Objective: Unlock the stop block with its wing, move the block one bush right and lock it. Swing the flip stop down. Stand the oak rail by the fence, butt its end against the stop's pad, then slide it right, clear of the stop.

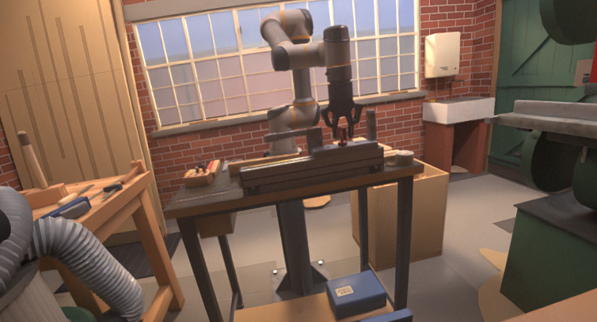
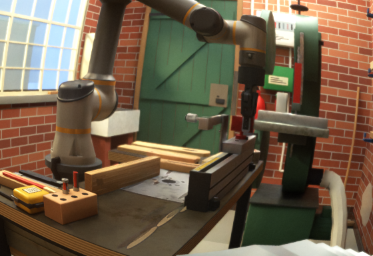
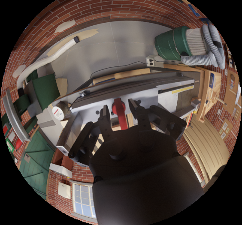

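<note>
The grey stop block [image 1: 346, 148] sits on top of the fence [image 1: 311, 168] near its right end, with its red wing [image 3: 119, 110] standing upright on it. My gripper [image 3: 119, 110] hangs straight down over the block with the wing between its fingers; it is open and holds nothing. The flip stop arm [image 2: 208, 120] sticks out level from the block toward the table's back side, with a pale pad at its tip. The oak rail [image 2: 122, 174] stands on its narrow edge on the table behind the fence.
The bandsaw [image 2: 296, 109] stands just past the table's right end. Several boards [image 2: 170, 152] are stacked at the back of the table. A wooden bit holder [image 2: 70, 202] and a yellow tape measure [image 2: 30, 194] sit at the left end, and a round tin [image 1: 404, 156] at the right.
</note>
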You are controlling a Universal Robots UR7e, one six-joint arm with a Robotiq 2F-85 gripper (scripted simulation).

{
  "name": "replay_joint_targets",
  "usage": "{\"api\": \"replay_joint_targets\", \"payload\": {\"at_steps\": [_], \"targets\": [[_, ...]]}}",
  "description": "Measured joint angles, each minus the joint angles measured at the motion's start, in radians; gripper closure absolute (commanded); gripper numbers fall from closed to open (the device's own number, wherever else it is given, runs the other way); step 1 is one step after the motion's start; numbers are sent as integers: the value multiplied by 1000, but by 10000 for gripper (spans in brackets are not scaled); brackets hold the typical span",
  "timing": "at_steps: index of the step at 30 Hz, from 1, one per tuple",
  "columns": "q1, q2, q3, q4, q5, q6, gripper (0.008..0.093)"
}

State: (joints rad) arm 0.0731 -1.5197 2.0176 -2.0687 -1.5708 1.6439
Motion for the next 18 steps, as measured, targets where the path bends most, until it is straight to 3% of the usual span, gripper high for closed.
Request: {"api": "replay_joint_targets", "payload": {"at_steps": [10, 18], "targets": [[0, 0, 0, 0, 0, 0, 534], [0, 0, 0, 0, 0, 0, 684]]}}
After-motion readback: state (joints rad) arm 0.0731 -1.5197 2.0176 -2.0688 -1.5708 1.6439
